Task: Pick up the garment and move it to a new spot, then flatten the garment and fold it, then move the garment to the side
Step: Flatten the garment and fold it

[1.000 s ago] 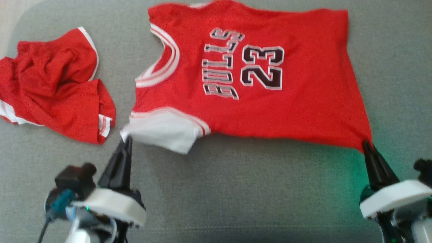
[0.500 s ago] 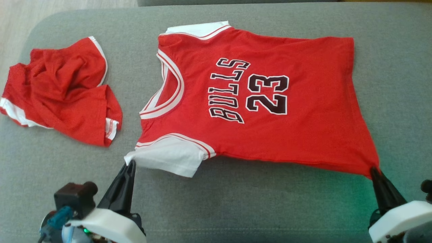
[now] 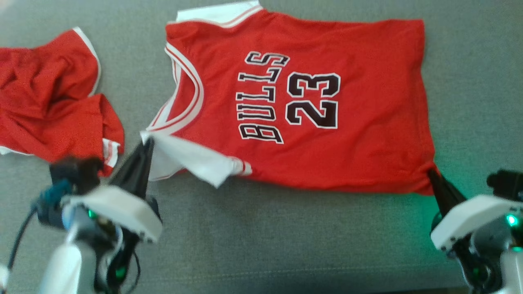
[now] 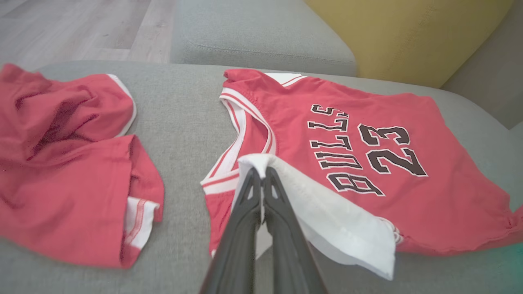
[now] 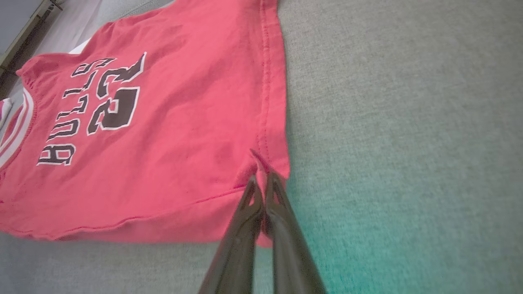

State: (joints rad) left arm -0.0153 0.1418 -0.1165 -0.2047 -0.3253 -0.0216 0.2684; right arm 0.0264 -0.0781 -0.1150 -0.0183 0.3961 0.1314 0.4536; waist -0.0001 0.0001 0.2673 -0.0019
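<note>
The garment (image 3: 327,102) is a red jersey with white trim, printed BULLS 23, spread on the grey cushion (image 3: 286,237). My left gripper (image 3: 146,141) is shut on its white near sleeve, which is lifted and folded over toward the chest. The left wrist view shows that white sleeve (image 4: 327,216) pinched at the left gripper (image 4: 261,169). My right gripper (image 3: 431,171) is shut on the jersey's near hem corner, at the lower right. In the right wrist view the red hem corner (image 5: 269,163) bunches at the right gripper (image 5: 261,177).
A second red garment (image 3: 53,110) with white trim lies crumpled on the cushion to the left (image 4: 69,175). A yellow cushion (image 4: 408,36) and wooden floor (image 4: 81,28) lie beyond the far edge. Bare grey cushion stretches along the near side.
My left gripper has lifted the white sleeve and carried it up over the jersey. The right gripper kept hold of the hem corner. The head camera has shifted.
</note>
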